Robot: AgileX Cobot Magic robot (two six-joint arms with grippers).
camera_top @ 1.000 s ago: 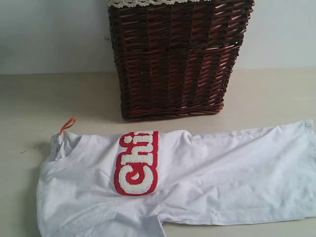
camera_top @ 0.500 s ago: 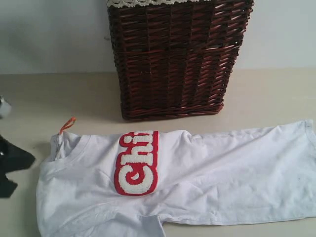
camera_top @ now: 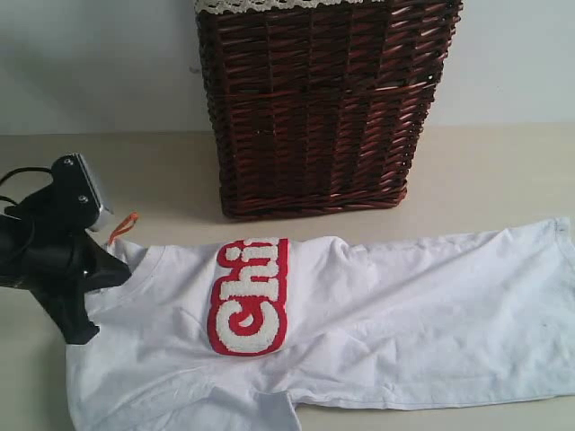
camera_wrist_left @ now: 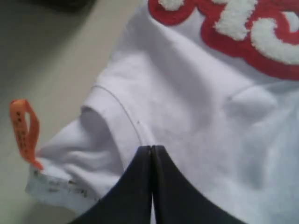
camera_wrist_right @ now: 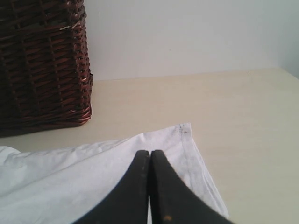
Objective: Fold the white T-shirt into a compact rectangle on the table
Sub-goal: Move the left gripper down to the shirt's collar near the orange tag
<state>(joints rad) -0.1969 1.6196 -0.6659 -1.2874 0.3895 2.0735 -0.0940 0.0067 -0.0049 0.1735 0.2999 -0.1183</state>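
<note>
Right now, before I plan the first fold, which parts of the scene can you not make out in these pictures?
- Exterior view: the white T-shirt runs past the bottom and right edges.
- Exterior view: a fold hides the lettering after "Chi".
- Exterior view: the upper edge cuts off the basket; its inside is hidden.
- Left wrist view: the left gripper is shut at the collar; whether cloth is pinched is unclear.

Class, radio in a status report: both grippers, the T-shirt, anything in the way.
Left gripper shut at the collar; right gripper shut over the hem. White T-shirt spread on table, not yet compact. Wicker basket behind, not touching.
</note>
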